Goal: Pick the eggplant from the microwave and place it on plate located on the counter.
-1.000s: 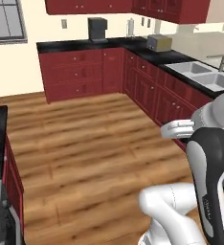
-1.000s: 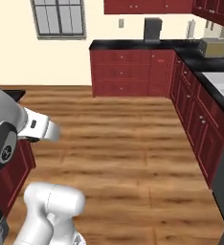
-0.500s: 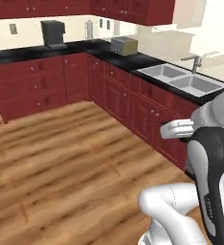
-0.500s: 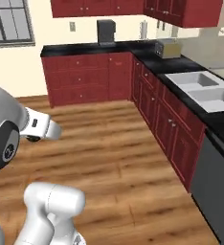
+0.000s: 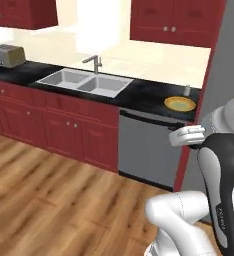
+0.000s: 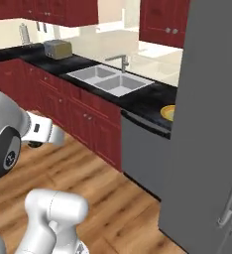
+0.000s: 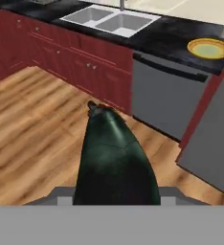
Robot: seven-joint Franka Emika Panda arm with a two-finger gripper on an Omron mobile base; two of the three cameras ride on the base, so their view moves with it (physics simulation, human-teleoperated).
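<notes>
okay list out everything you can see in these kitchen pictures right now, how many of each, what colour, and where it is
eggplant: one, near-black with a green sheen, held in the gripper, over the wood floor
plate: one, yellow-orange rim with pale greenish centre, on the counter beside the fridge
counter: one, glossy black, on dark red cabinets
sink: one double basin, pale grey, set in the counter, with a grey tap behind it
toaster: one, silver-beige, at the far left of the counter
dishwasher: one, grey, under the counter below the plate
fridge: one, grey, right of the counter
small bottle: one, pale, behind the plate
upper cabinets: dark red, on the wall
gripper: one, shut on the eggplant
</notes>
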